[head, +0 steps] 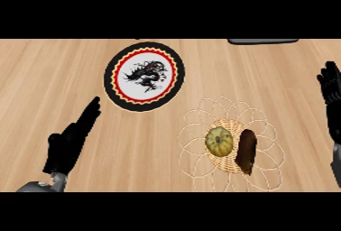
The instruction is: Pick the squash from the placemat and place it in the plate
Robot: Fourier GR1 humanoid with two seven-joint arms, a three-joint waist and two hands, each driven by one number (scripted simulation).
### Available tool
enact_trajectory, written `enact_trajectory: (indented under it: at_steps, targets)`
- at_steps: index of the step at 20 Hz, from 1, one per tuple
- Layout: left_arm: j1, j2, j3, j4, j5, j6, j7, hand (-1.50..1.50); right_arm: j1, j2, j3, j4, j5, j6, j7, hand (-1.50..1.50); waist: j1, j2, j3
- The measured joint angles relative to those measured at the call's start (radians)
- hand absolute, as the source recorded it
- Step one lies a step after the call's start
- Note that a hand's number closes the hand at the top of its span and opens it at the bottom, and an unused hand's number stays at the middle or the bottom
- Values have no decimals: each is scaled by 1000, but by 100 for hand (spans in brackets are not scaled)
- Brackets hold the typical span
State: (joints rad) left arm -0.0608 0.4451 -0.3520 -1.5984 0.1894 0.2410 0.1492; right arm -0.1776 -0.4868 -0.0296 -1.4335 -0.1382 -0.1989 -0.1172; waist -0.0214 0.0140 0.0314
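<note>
A round, ribbed, olive-green squash (219,140) lies on a woven wicker placemat (230,139) with looped wire edges, at the lower right of the counter. Just right of the squash on the same mat is a dark brown elongated vegetable (246,151). The plate (144,76), black-rimmed with a red ring and a black dragon drawing on white, sits at the upper left of the mat. My left hand (71,136) is open at the lower left, fingers straight and pointing toward the plate. Near the right edge my right hand (331,85) is open, fingers up, away from the squash.
A dark grey object (263,41) shows partly at the counter's top edge, right of centre. Bare wooden counter (60,76) lies between the plate and the mat and along the left side.
</note>
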Motion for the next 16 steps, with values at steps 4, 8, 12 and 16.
enact_trajectory:
  at_steps: [4,8,12,16]
  targets:
    - [5,40,33,28,-51,16,-43,0,-42,135,39,-71,20,-137,59,-150,20,-12,-21]
    - [29,94,83,52,-94,45,-94,0,-50,203,78,-105,156,-337,99,-150,32,-22,-37]
    - [63,120,114,67,-101,54,-135,0,-25,299,134,-146,366,-598,62,-150,32,-28,-40]
    - [95,125,131,81,-106,58,-184,0,30,412,258,-191,547,-818,32,-150,30,-28,-39]
